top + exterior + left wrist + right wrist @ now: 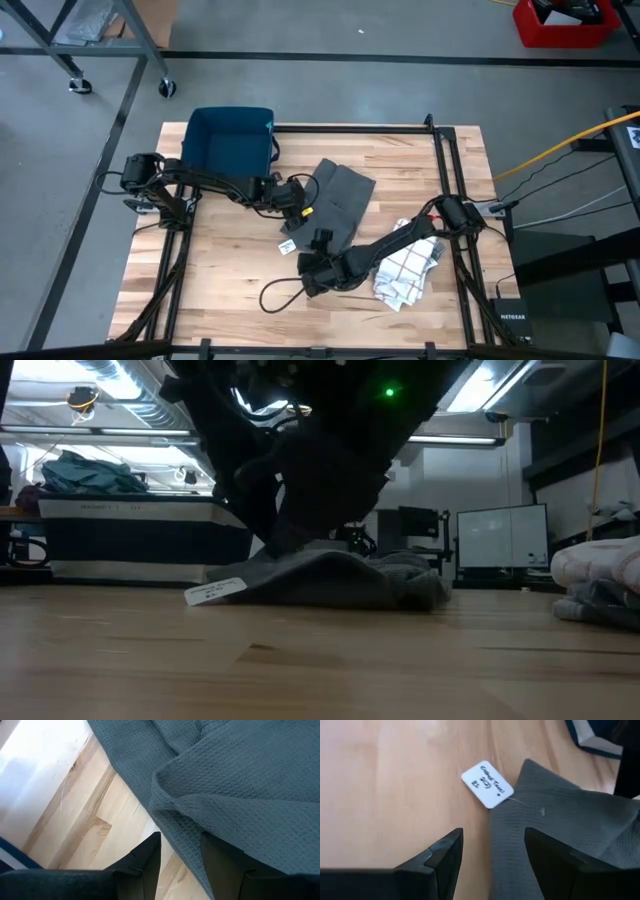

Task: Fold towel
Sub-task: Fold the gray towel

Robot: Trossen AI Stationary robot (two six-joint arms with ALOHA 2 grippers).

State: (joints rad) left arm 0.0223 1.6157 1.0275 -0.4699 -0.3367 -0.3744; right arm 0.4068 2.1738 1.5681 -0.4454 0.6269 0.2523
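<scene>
A grey waffle-weave towel [338, 200] lies crumpled on the wooden table, with a white paper tag [287, 245] tied to its near corner. My left gripper [300, 197] is open at the towel's left edge. That edge [182, 847] runs between its fingers. My right gripper [318, 245] is open over the towel's near corner [507, 840], just beside the tag [487, 785]. In the low view the towel [340, 580] lies as a low mound under the dark arms. My left gripper comes from above with one finger [227, 867] over the towel's left edge and the other [145, 865] over bare wood; whether they touch, I cannot tell. My right gripper straddles the towel's near corner with one finger [552, 860] over the cloth; touch cannot be told.
A dark blue bin [230, 140] stands at the far left of the table. A white checked cloth [408, 270] lies bunched at the near right under the right arm. A black cable loop [280, 295] sticks out from my right gripper.
</scene>
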